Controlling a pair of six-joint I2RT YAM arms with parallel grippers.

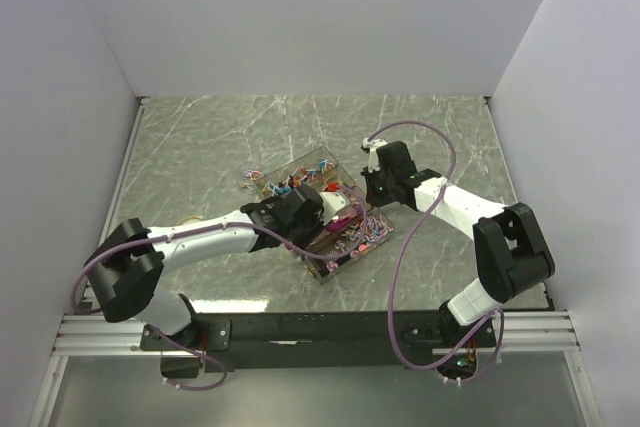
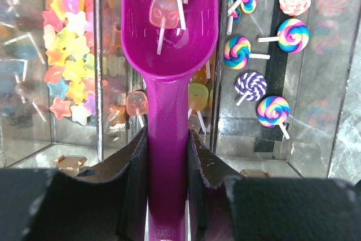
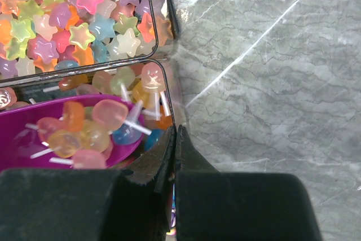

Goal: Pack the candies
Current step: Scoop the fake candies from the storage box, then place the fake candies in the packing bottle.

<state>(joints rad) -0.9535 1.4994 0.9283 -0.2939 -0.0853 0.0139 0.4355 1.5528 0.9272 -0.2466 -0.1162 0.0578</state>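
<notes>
A clear compartmented box (image 1: 330, 247) sits mid-table and holds the candies. My left gripper (image 2: 167, 150) is shut on the handle of a magenta scoop (image 2: 169, 43), seen from above too (image 1: 342, 205). The scoop bowl is in the middle compartment with several small translucent stick candies (image 2: 166, 9) in it. Star-shaped candies (image 2: 65, 60) fill the left compartment and swirl lollipops (image 2: 265, 55) lie in the right one. My right gripper (image 3: 175, 139) is pinched shut on the box's thin clear wall (image 3: 169, 91). The loaded scoop (image 3: 34, 125) and stars (image 3: 73, 21) lie to its left.
The grey marble table (image 1: 200, 147) is framed by white walls on three sides. A metal rail (image 1: 320, 327) runs along the near edge by the arm bases. Purple cables (image 1: 420, 237) loop off both arms. A few candies (image 1: 250, 179) lie at the box's far left corner.
</notes>
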